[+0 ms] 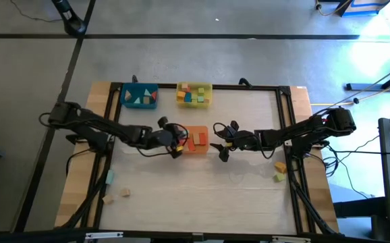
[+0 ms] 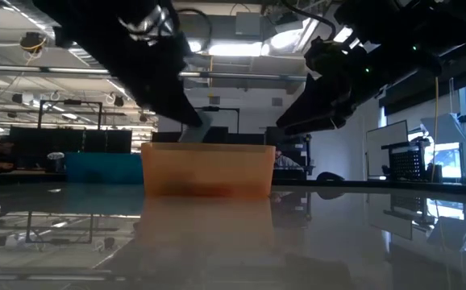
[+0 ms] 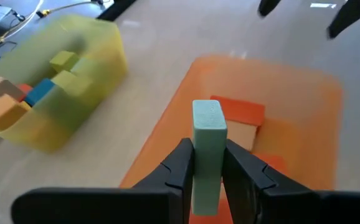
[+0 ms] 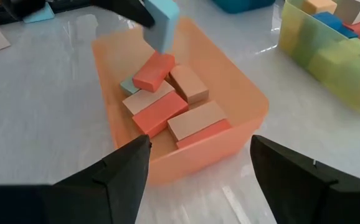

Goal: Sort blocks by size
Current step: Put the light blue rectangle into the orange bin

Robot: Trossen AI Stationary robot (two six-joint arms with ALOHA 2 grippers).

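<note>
My left gripper (image 1: 177,140) is shut on a pale green long block (image 3: 207,155) above the left edge of the orange tray (image 1: 204,148), which holds several red and natural wood blocks (image 4: 167,102). In the right wrist view the held block (image 4: 162,22) hangs over the tray's far end. My right gripper (image 1: 222,142) is open and empty, just right of the orange tray. The yellow tray (image 1: 194,95) and the blue tray (image 1: 139,96) at the far edge hold more blocks. My left gripper pinches the pale green block between its two fingers (image 3: 179,168) on its two long sides (image 3: 206,171). The block stands out past the fingertips, lifted clear above the orange tray's edge.
Loose blocks lie at the near left (image 1: 123,193) and beside the left rail (image 1: 109,177), and two at the right rail (image 1: 279,172). The black frame rails (image 1: 284,121) border the white table top.
</note>
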